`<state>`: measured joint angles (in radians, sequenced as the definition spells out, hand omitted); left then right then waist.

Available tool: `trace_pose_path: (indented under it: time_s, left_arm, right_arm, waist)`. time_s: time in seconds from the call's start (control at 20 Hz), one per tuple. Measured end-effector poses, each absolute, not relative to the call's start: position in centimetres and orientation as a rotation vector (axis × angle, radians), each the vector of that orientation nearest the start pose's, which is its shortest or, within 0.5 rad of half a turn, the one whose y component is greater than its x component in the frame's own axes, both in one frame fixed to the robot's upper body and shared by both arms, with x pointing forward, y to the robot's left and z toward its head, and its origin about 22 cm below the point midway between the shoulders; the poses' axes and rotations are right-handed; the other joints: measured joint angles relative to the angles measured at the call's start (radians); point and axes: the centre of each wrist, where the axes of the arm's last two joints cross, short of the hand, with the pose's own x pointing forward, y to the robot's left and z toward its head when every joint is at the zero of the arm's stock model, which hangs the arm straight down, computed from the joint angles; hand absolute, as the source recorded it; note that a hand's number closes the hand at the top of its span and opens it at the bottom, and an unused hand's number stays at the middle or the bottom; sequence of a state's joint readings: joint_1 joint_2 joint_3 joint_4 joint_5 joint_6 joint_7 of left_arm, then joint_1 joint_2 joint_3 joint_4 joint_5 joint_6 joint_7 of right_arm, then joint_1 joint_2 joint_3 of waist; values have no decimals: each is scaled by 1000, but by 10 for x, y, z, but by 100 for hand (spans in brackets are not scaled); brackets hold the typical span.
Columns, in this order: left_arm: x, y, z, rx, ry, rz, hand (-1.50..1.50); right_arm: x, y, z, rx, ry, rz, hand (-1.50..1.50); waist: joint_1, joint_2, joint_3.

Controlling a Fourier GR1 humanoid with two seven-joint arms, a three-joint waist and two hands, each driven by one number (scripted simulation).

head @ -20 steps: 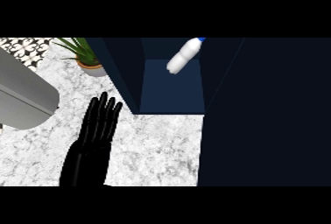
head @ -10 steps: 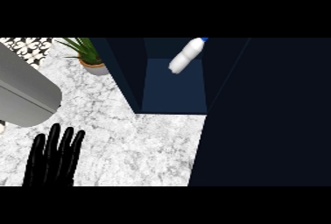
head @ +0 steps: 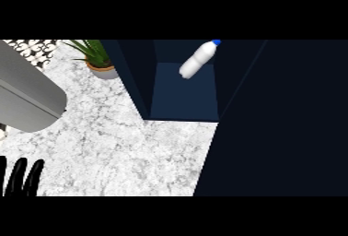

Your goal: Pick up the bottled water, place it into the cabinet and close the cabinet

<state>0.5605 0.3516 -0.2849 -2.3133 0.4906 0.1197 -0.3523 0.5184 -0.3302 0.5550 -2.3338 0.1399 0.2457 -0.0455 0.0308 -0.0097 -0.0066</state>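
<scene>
One white plastic water bottle with a blue cap lies inside the dark blue cabinet, well apart from my one visible black left hand, fingers straight and slightly spread.

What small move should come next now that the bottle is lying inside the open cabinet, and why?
Probably swing the dark blue cabinet door shut. The white plastic water bottle with the blue cap already lies inside the dark blue cabinet, and the door stands open at the right. Only the black left hand shows, fingers straight at the lower left edge, holding nothing; the right hand is out of view.
</scene>
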Motion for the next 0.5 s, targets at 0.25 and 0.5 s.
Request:
trace_pose_path:
  time_s: [0.25,0.5]
  left_arm:
    - [92,260,92,-306,-1970,190,-150]
    - [87,276,92,-306,-1969,187,-150]
  right_arm:
    - [99,-188,103,383,-1735,692,150]
    - [111,-180,106,399,-1733,639,150]
  waist:
    - [12,1,0]
    - [26,5,0]
